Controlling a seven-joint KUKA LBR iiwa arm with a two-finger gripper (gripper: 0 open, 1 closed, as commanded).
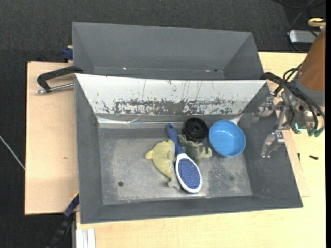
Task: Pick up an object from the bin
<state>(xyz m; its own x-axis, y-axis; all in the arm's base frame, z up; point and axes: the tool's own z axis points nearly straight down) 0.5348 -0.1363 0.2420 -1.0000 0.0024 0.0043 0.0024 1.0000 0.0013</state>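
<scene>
Hand [271, 130] hangs over the sloping wall of the grey bin [124, 169]; whether it is released or clenched, I cannot tell. Nearest it lies a blue bowl [226, 137], empty side up; beyond that, a black round cap [195, 128] and a blue-and-white brush [187, 173].

Clustered on the floor of the bin [119, 177], somewhat right of centre. At the back, close to the far wall: a round cap [196, 128]; just right of it, touching or nearly so, a bowl [226, 137]. Directly before the cap, a small green toy animal. Left of the toy animal, a brush [187, 173], handle toward the far wall, head toward the near wall, lying partly on a yellow-and-grey toy dolphin lying to the left. Right of the bowl, over the bin's right slope, the gripper [271, 141].
</scene>
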